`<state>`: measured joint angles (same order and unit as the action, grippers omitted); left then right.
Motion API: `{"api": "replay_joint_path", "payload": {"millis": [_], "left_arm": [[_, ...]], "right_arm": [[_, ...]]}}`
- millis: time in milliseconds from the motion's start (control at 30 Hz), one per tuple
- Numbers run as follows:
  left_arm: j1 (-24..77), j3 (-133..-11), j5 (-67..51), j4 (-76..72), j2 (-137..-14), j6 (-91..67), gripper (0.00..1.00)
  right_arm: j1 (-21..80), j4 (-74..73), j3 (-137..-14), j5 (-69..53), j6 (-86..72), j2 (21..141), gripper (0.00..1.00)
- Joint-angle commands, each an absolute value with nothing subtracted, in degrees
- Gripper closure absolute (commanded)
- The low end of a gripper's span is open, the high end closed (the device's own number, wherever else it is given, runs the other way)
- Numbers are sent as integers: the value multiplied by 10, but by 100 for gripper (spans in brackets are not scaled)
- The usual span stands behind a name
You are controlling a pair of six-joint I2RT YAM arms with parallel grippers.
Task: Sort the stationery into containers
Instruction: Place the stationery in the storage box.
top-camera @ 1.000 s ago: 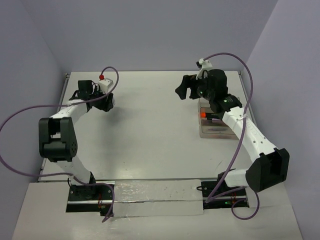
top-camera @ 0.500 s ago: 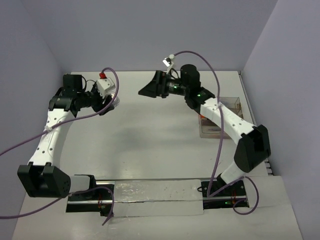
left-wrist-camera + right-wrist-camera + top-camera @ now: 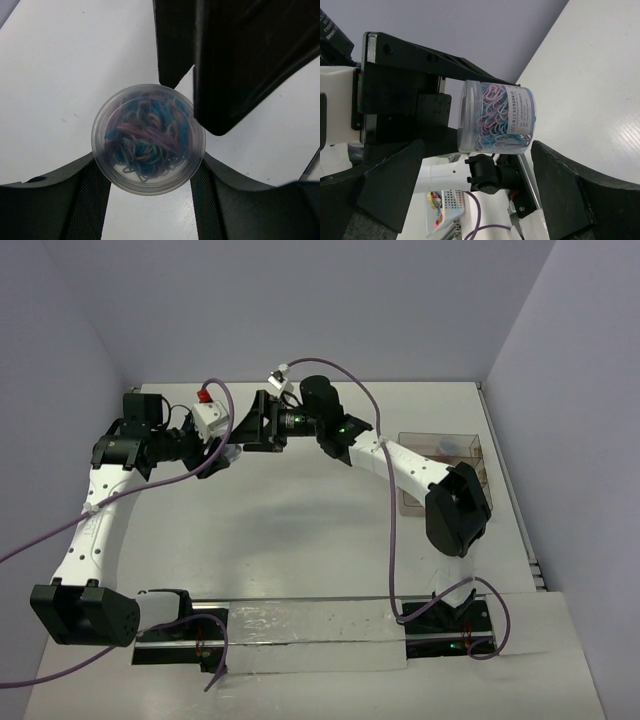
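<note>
- The jar (image 3: 148,137), clear plastic packed with coloured paper clips, looks light, rigid and smooth-walled; its round side wall is probably the best place to grip it.
- The left gripper (image 3: 148,172), partly open, clamps the jar off the table, upper left of the overhead view.
- The right gripper (image 3: 477,147) gapes wide, straddling the jar and apparently not touching it; the tray (image 3: 420,440) sits centre right.

Robotics lab test cell. White table (image 3: 300,530) boxed by bare lavender walls (image 3: 300,310) left, top and right of frame. Left arm (image 3: 92,515) and right arm (image 3: 405,462) bolted at lower edge, purple cables (image 3: 388,540) trailing
</note>
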<state>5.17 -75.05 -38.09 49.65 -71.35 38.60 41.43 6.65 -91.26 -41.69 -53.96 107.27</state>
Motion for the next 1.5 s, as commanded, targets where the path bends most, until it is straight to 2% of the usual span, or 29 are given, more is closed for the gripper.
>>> {"api": "replay_joint_path", "payload": {"millis": [0, 267, 433, 500, 600, 700, 800, 833, 867, 900, 1000, 1033, 1167, 1367, 1467], "left_arm": [[55, -779, -410, 486, -714, 379, 100], [55, -775, -405, 476, -712, 379, 100], [55, -775, -398, 471, -715, 375, 100], [55, -776, -393, 471, -718, 374, 100], [55, -777, -377, 463, -723, 369, 100], [55, -782, -368, 452, -731, 358, 100], [55, -789, -366, 447, -735, 351, 99], [55, -790, -365, 446, -736, 348, 93], [55, -792, -360, 447, -738, 344, 68], [55, -796, -357, 447, -739, 341, 55], [55, -799, -353, 450, -741, 334, 29], [55, -798, -353, 449, -741, 333, 27], [55, -789, -352, 442, -734, 330, 2], [55, -797, -351, 438, -730, 290, 1], [54, -820, -372, 462, -738, 259, 1]], "right_arm": [[419, 75, -948, -425, -559, 1095, 5], [423, 62, -939, -408, -553, 1105, 9], [424, 109, -931, -433, -584, 1113, 36], [425, 117, -929, -442, -593, 1114, 43], [426, 144, -917, -458, -616, 1113, 62], [429, 159, -912, -470, -630, 1116, 70], [428, 186, -899, -479, -653, 1118, 88], [429, 193, -895, -481, -658, 1118, 92], [428, 200, -894, -484, -664, 1119, 96], [428, 210, -893, -486, -673, 1121, 100], [425, 220, -893, -489, -681, 1123, 100], [424, 219, -894, -489, -681, 1123, 100], [415, 218, -887, -482, -681, 1119, 100], [374, 223, -858, -463, -683, 1101, 100], [317, 227, -829, -456, -679, 1079, 100]]}}
